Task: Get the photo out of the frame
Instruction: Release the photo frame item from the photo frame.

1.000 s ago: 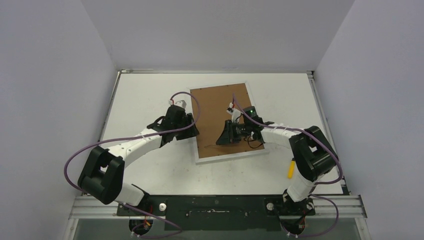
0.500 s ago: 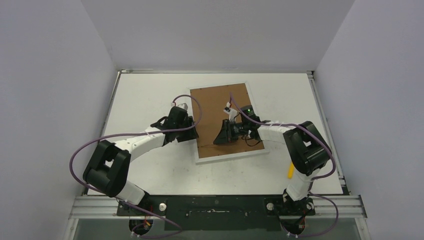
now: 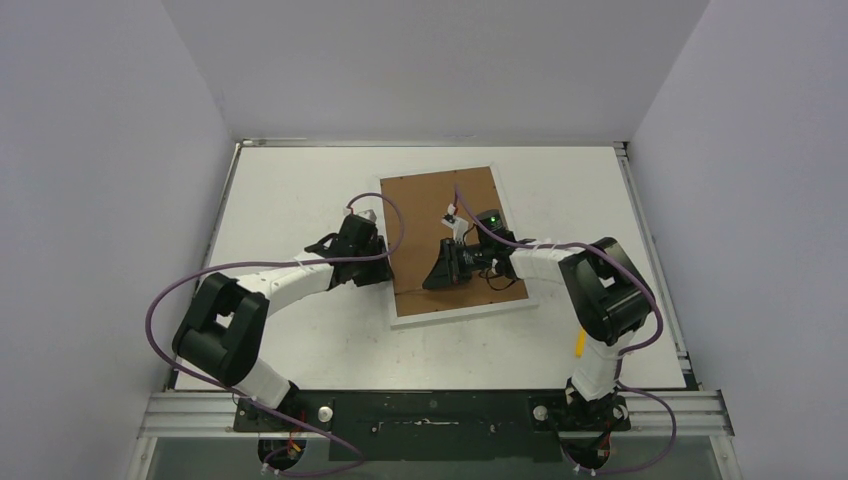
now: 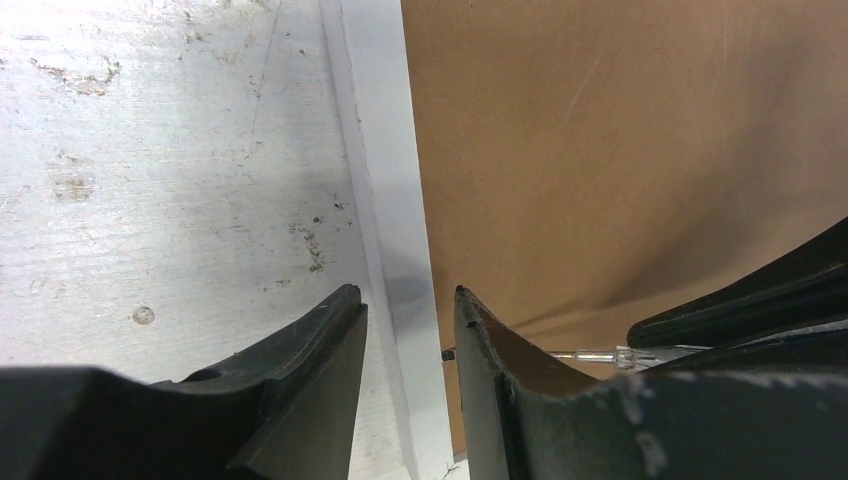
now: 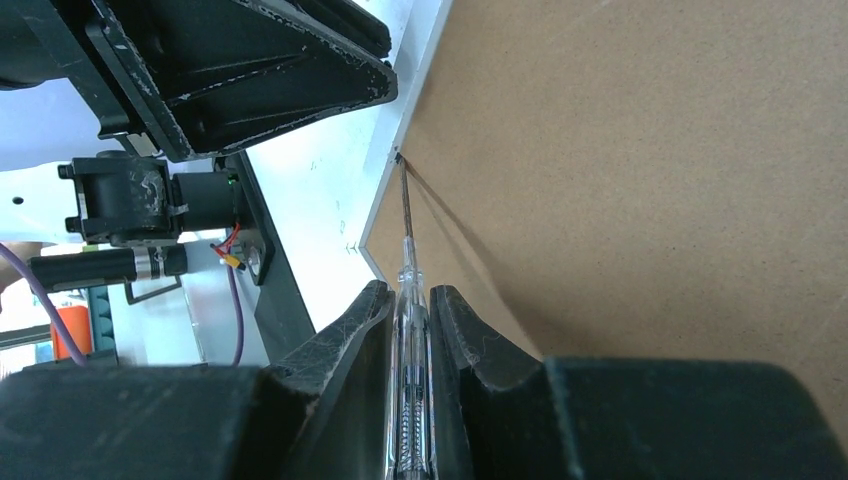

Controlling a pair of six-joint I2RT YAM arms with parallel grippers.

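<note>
while right gripper (image 5: 410,292) is pinching screwdriver (image 5: 407,240) at frame's (image 4: 380,150) left seam, left gripper (image 4: 405,296) straddling same edge, fingers (image 4: 320,350) slightly apart; backing (image 4: 620,150) seeming stiff, hidden photo likely flimsy, edge-grip only.

The flat white picture frame (image 3: 445,245) lies with its brown fibreboard back up, so its front side is hidden against the white table (image 3: 300,190). In the top view, the fingertips of the left pincer (image 3: 387,267), at 9 o'clock of the frame, are covered by its own black body; those of the right pincer (image 3: 431,279) are in view. In the right wrist view the thin screwdriver with a clear plastic handle (image 5: 408,330) is cut off at 6 o'clock. Its tip is too small to tell if it goes under the board. A small yellow object (image 3: 580,340), at 4 o'clock of the table, is partly hidden behind the right arm, and I cannot tell what it is.
</note>
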